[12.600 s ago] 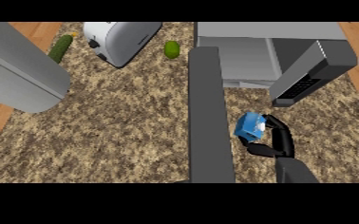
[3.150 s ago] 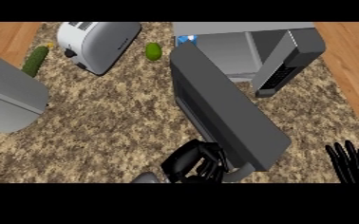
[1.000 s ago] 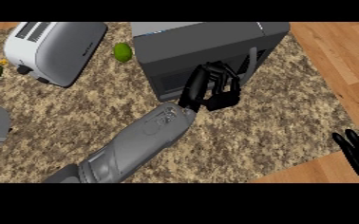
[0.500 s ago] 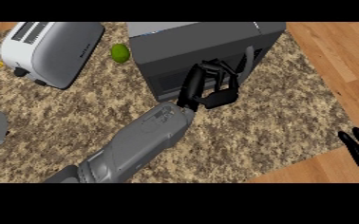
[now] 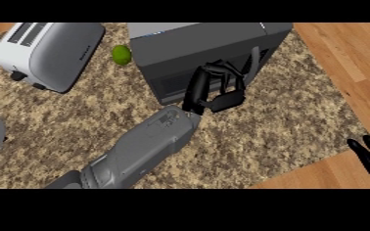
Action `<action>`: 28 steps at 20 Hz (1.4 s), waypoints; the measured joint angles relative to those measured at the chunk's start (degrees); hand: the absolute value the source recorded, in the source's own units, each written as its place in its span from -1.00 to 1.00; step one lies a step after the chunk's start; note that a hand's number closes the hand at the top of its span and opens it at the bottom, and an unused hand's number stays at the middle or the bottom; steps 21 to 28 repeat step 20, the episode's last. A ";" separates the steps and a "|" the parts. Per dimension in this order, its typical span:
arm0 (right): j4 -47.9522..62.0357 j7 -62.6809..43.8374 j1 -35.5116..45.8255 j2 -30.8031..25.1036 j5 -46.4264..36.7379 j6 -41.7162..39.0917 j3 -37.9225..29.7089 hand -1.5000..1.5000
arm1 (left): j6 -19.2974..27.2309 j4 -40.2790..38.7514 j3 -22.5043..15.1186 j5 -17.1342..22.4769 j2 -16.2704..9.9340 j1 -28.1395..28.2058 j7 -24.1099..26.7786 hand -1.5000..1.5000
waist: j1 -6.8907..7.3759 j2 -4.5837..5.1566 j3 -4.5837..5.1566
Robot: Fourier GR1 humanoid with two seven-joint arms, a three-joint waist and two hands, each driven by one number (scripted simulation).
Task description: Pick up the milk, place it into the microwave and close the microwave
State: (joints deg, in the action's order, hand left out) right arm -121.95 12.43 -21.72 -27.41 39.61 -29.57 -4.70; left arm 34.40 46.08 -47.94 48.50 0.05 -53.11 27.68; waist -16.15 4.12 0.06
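From my head view, my left hand (image 5: 215, 89) lies against the front of the microwave (image 5: 206, 49), its fingers bent and curled against the dark door, holding nothing. My grey forearm (image 5: 148, 144) runs up to it from the near left across the speckled counter (image 5: 282, 122). The microwave stands at the far middle of the counter with its door shut flat against the body and the handle (image 5: 254, 61) showing just right of my fingers. The milk is not to be seen anywhere; whether it sits behind that door I cannot tell. My right hand (image 5: 360, 149) shows only as black fingertips at the right edge, near the counter's wooden border (image 5: 339, 54), and I cannot tell how its fingers stand. A toaster (image 5: 54, 51) sits at the far left, and a small green fruit (image 5: 121, 55) lies between it and the microwave.
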 measured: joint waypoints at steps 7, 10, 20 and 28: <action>-1.31 -0.72 0.42 -1.22 1.60 -1.12 0.24 -1.00 | 0.69 -0.26 -0.44 1.68 -0.01 -0.05 3.01 1.00 | -0.33 0.31 0.03; -1.71 -1.03 0.43 -1.68 2.20 -1.51 0.32 -1.00 | 1.09 -0.39 -0.53 2.27 -0.01 -0.02 4.25 1.00 | -0.57 0.40 0.02; -2.99 -1.99 0.67 -2.81 3.80 -1.86 0.27 -1.00 | 2.06 -0.93 -1.04 4.39 -0.01 -0.14 7.52 1.00 | -1.13 0.59 -0.02; -2.99 -1.99 0.67 -2.81 3.80 -1.86 0.27 -1.00 | 2.06 -0.93 -1.04 4.39 -0.01 -0.14 7.52 1.00 | -1.13 0.59 -0.02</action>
